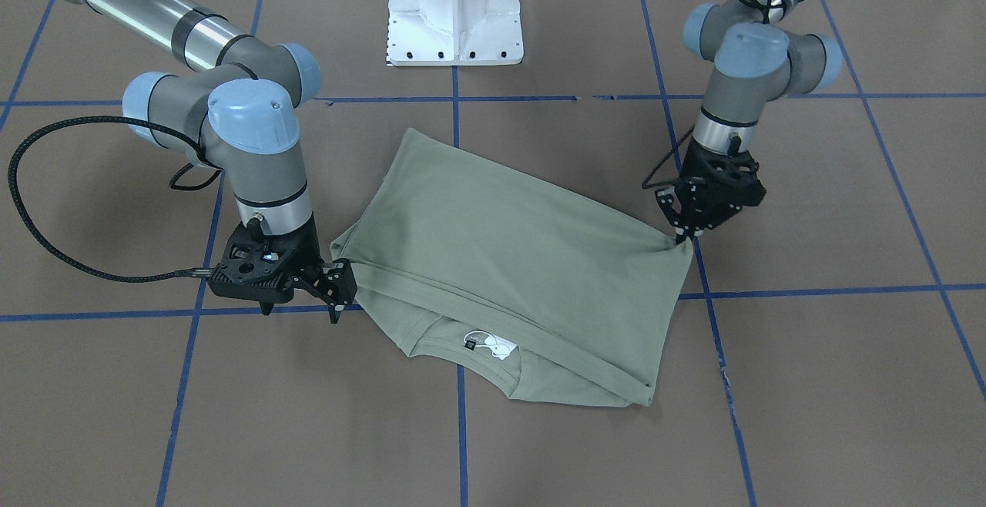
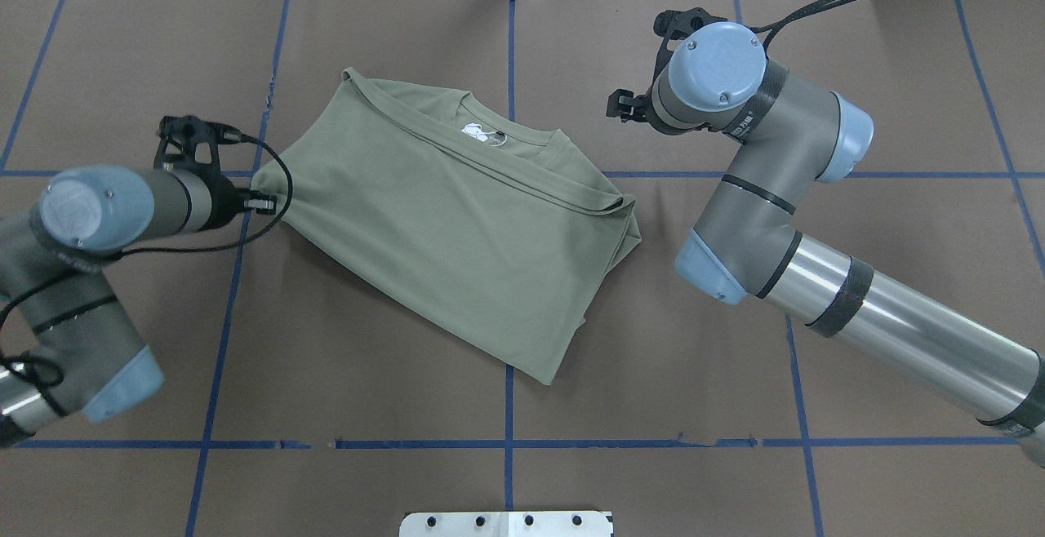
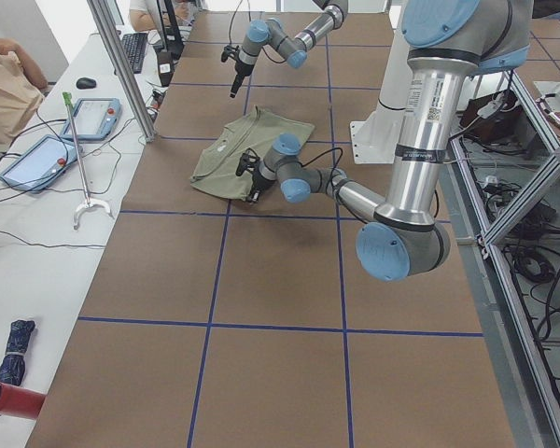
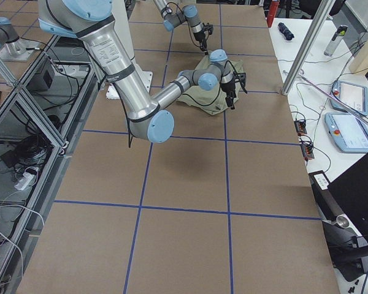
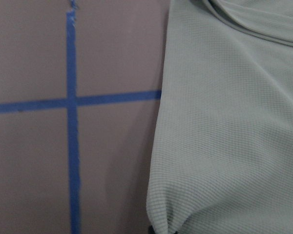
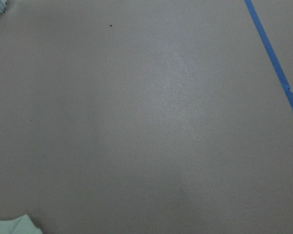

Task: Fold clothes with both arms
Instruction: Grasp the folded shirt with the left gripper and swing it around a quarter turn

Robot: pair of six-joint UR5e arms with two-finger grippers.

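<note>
1. Sage waffle-knit shirt (image 2: 457, 235) lay folded into a rough rectangle, middle of the table (image 2: 367, 374).
2. Left gripper (image 2: 264, 203) was pinched tight on its 9 o'clock corner, seen overhead.
3. Right gripper (image 2: 622, 104) hung open and empty at 2 o'clock.

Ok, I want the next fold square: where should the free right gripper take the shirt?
Probably the shirt's folded corner beside the right gripper, coming in low from the outer side. The layers meet there, and the left gripper pinches the opposite edge.
</note>
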